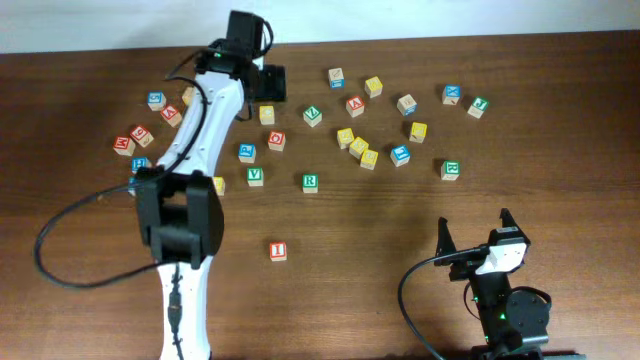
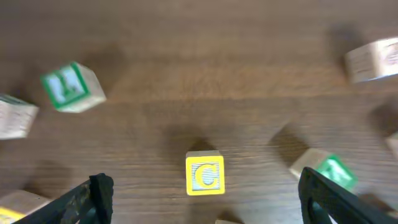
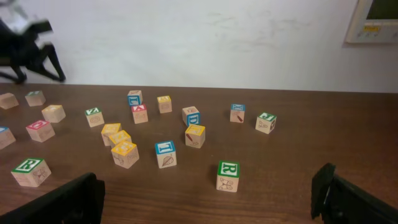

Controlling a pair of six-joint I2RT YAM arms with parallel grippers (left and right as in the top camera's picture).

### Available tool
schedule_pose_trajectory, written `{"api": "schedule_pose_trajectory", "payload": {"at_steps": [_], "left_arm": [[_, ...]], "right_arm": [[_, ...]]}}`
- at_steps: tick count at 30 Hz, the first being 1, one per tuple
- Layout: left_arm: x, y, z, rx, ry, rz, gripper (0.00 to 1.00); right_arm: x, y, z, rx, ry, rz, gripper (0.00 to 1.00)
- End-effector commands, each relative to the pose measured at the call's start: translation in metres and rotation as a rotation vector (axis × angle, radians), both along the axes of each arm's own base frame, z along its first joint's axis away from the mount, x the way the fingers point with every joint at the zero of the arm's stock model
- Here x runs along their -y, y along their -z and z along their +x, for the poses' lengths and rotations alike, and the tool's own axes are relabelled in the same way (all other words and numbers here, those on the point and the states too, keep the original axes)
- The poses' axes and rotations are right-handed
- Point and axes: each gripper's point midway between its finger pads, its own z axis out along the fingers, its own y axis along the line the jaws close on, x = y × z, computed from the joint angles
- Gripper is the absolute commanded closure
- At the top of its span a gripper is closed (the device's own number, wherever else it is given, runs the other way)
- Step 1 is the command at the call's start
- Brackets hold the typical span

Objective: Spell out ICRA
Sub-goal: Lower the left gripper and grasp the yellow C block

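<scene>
- The left arm reaches out across the brown tabletop (image 1: pixel 340 300) to the far side, with the left gripper (image 1: pixel 270 85) hanging over the scattered letter cubes there.
- The left gripper's jaws stand wide apart with nothing between them but air. In the wrist view its two dark fingers (image 2: pixel 93 196) sit at either side of the picture.
- The yellow C cube (image 2: pixel 205 175) lies flat on the wood between those fingers, touching neither, with its letter face up. From above, the C cube (image 1: pixel 267 114) sits just on the near side of the gripper.
- The red I cube (image 1: pixel 278 251) stands alone near the middle of the tabletop, well apart from the rest.
- A green R cube (image 1: pixel 310 182) lies further back than the I, beside a green V cube (image 1: pixel 255 176). A second green R cube (image 1: pixel 450 170) sits off to the right.
- The red A cube (image 1: pixel 355 105) is in the far cluster, among yellow and blue cubes.
- The right gripper (image 1: pixel 478 235) waits raised at the near right corner, jaws spread wide and empty, with all the cubes well beyond it.
- The left wrist view is blurred, so the letters on the cubes around the C cannot be read.
</scene>
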Motion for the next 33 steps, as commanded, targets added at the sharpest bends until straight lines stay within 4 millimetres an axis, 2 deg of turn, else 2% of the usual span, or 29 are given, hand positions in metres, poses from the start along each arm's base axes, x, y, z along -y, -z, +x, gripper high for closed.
{"api": "schedule_pose_trajectory", "payload": {"at_steps": [1, 2, 4, 7, 13, 21, 25, 26, 28, 33], "left_arm": [[0.007, 0.029, -0.002, -0.047, -0.052, -0.006, 0.16], [0.008, 0.032, -0.002, -0.052, -0.062, 0.0, 0.17], [0.005, 0.039, -0.003, -0.047, -0.117, 0.055, 0.26], [0.003, 0.047, -0.004, -0.05, -0.175, 0.062, 0.3], [0.003, 0.075, -0.009, -0.101, -0.191, 0.072, 0.32], [0.002, 0.074, -0.003, -0.081, -0.194, 0.064, 0.39], [0.01, 0.073, 0.002, -0.063, -0.095, 0.066, 0.43], [0.009, 0.073, 0.002, -0.064, -0.077, 0.076, 0.43], [0.006, 0.073, 0.002, -0.066, -0.081, 0.081, 0.5], [-0.009, 0.074, 0.004, -0.073, -0.107, 0.079, 0.53]], "right_arm": [[0.0, 0.003, 0.0, -0.005, 0.003, -0.002, 0.02], [0.0, 0.003, 0.0, -0.005, 0.003, -0.002, 0.02], [0.0, 0.003, 0.0, -0.005, 0.003, -0.002, 0.02], [0.0, 0.003, 0.0, -0.005, 0.003, -0.002, 0.02], [0.0, 0.003, 0.0, -0.005, 0.003, -0.002, 0.02], [0.0, 0.003, 0.0, -0.005, 0.003, -0.001, 0.02], [0.0, 0.003, 0.0, -0.005, 0.003, -0.002, 0.02], [0.0, 0.003, 0.0, -0.005, 0.003, -0.001, 0.02], [0.0, 0.003, 0.0, -0.005, 0.003, -0.002, 0.02], [0.0, 0.003, 0.0, -0.005, 0.003, -0.002, 0.02]]}}
